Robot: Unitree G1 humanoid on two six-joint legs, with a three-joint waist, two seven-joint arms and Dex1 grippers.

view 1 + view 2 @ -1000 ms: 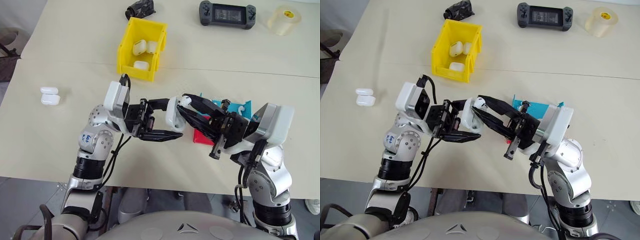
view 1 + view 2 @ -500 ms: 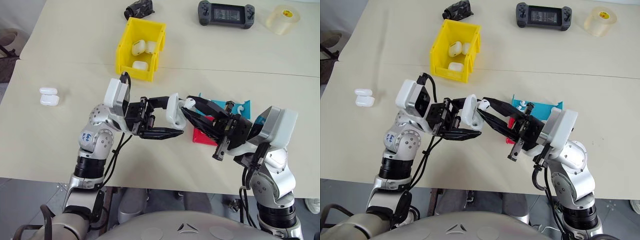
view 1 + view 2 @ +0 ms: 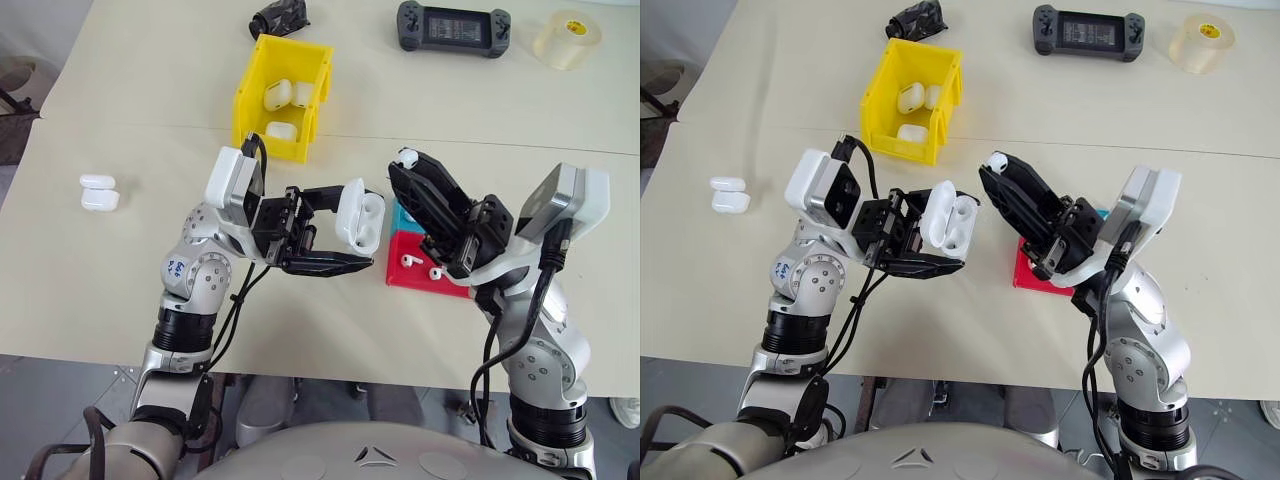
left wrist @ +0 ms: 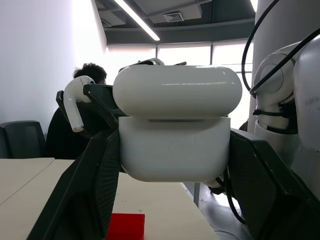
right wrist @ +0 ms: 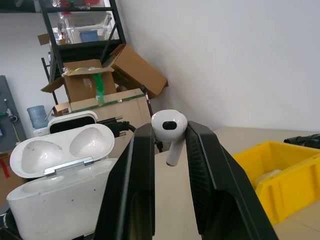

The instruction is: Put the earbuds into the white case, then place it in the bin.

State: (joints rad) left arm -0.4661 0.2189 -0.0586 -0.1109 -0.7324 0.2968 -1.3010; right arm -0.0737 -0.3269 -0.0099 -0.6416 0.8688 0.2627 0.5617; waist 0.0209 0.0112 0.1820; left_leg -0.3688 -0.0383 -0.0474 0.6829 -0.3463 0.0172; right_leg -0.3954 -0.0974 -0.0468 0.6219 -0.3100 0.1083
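My left claw [image 3: 340, 235] pinches the glossy white pebble-shaped case [image 3: 358, 220], lid flipped open, above the table [image 3: 120, 270], while my right claw [image 3: 405, 165] grips one tiny white earbud [image 5: 169, 127] just beside it.

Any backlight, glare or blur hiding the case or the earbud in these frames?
Left wrist view: bright windows behind, yet the white case and the earbud read sharp. Right wrist view: evenly lit; earbud crisp, right gripper fingers soft up close. Left eye view: even light, soft shadows on the table.

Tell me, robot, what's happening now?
Left claw shut on glossy white case, lid open. Right claw pinching tiny white earbud. Nothing between them.
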